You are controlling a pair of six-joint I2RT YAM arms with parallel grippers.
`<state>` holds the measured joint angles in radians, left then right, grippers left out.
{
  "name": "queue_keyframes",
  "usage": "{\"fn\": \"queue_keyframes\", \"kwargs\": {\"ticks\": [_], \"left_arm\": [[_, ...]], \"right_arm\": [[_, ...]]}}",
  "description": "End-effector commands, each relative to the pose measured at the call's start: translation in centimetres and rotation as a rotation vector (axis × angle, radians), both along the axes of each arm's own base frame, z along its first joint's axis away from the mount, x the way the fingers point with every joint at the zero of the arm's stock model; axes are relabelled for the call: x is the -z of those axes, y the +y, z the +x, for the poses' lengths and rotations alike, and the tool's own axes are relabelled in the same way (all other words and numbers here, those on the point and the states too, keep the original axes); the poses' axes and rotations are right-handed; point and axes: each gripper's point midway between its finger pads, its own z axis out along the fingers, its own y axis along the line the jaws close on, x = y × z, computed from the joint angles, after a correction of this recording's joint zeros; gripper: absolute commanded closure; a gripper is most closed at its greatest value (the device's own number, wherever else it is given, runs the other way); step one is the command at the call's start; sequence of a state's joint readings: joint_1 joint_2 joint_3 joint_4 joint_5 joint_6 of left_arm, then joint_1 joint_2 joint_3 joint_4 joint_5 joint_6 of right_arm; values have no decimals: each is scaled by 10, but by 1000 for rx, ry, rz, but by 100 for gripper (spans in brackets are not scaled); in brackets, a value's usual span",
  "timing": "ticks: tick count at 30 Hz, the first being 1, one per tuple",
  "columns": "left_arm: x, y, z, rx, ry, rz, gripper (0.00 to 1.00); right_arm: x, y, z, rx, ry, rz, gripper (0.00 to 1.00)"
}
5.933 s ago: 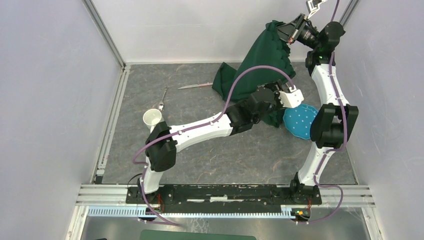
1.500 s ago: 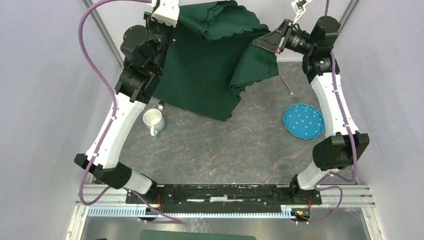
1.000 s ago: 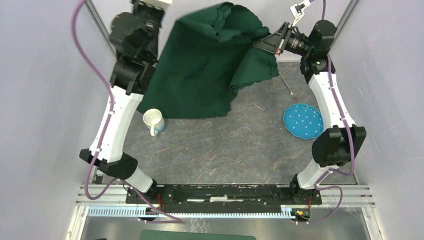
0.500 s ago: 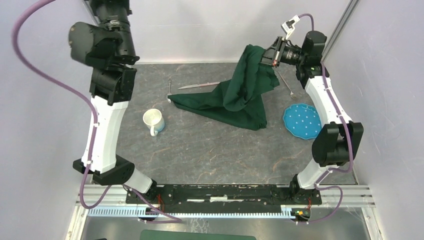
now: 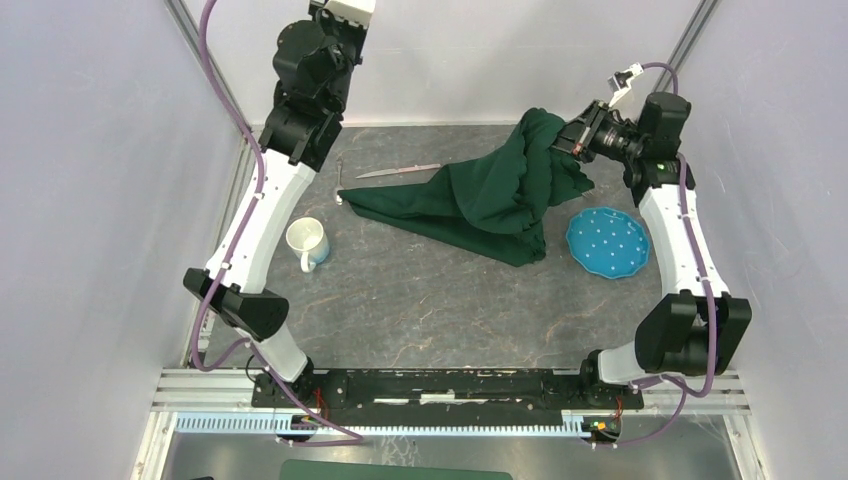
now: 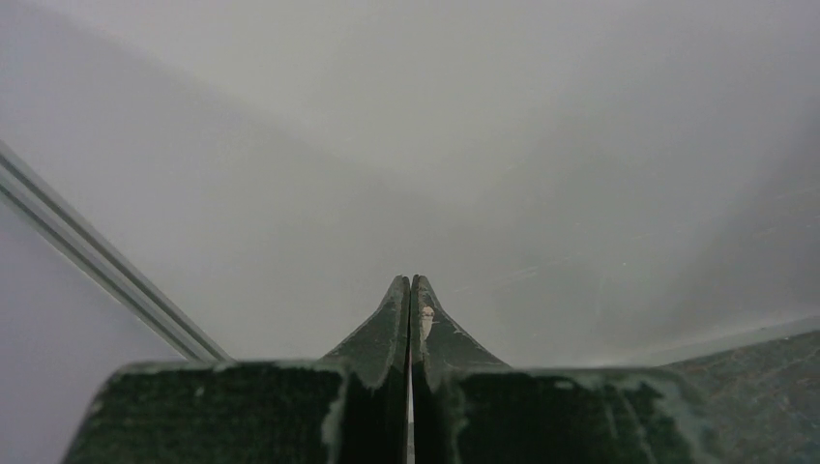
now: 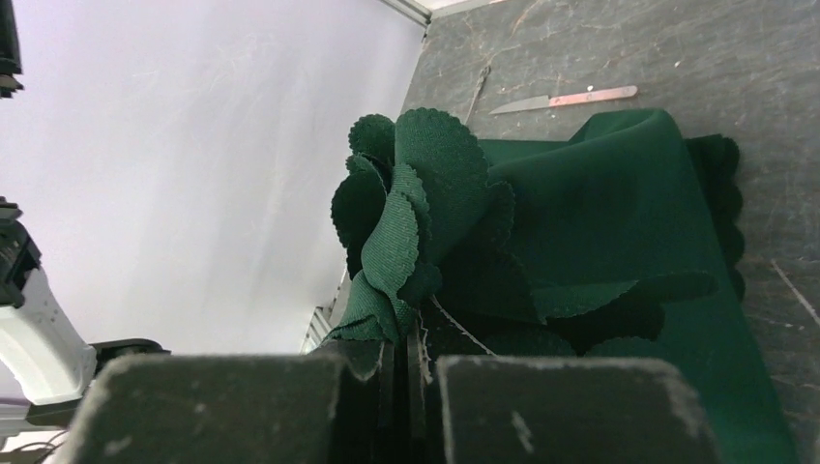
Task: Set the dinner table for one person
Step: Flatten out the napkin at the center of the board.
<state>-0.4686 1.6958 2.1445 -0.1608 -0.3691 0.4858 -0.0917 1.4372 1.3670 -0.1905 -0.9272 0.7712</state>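
lost the far-left corner of the dark green scallop-edged cloth (image 5: 490, 195) since a second ago. left tool (image 6: 410, 282) now raised by the back wall, pinched together on nothing. right tool (image 5: 572, 140) clamped on a bunched scalloped corner, the rest slumped mid-back on the dark-grey stone-look dinner table (image 5: 420, 300), just beside the blue dotted plate (image 5: 607, 243). probably rigid and fixed, that table, with nothing to grip; soft, light, limp cloth instead. best retaken at the free corner near the silver knife (image 5: 400, 171).
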Motion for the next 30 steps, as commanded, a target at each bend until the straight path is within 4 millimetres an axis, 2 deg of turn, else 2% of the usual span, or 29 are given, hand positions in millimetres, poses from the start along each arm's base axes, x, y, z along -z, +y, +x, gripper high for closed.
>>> {"fn": "queue_keyframes", "kwargs": {"ticks": [1, 3, 5, 12, 16, 21, 26, 29, 30], "left_arm": [[-16, -3, -14, 60, -40, -87, 98], [-7, -6, -12, 66, -21, -89, 98], [5, -9, -8, 74, 0, -91, 98], [44, -19, 1, 96, 63, -90, 98], [61, -26, 6, 123, 102, -93, 98], [82, -29, 7, 129, 148, -81, 98], [114, -31, 7, 137, 214, -48, 98], [134, -32, 6, 139, 255, -52, 97], [140, -32, 6, 141, 267, -60, 94]], "right_arm": [[-52, 9, 0, -23, -114, 24, 100], [-64, 14, -1, -42, -126, 53, 100], [-56, 15, -1, -35, -100, 65, 100], [45, -11, -1, 117, 113, -144, 100], [72, -23, 4, 194, 156, -189, 100], [81, -45, 23, 299, 159, -250, 100], [82, -75, 47, 365, 159, -264, 100], [78, -98, 64, 414, 154, -256, 100], [74, -106, 69, 433, 146, -252, 100]]}}
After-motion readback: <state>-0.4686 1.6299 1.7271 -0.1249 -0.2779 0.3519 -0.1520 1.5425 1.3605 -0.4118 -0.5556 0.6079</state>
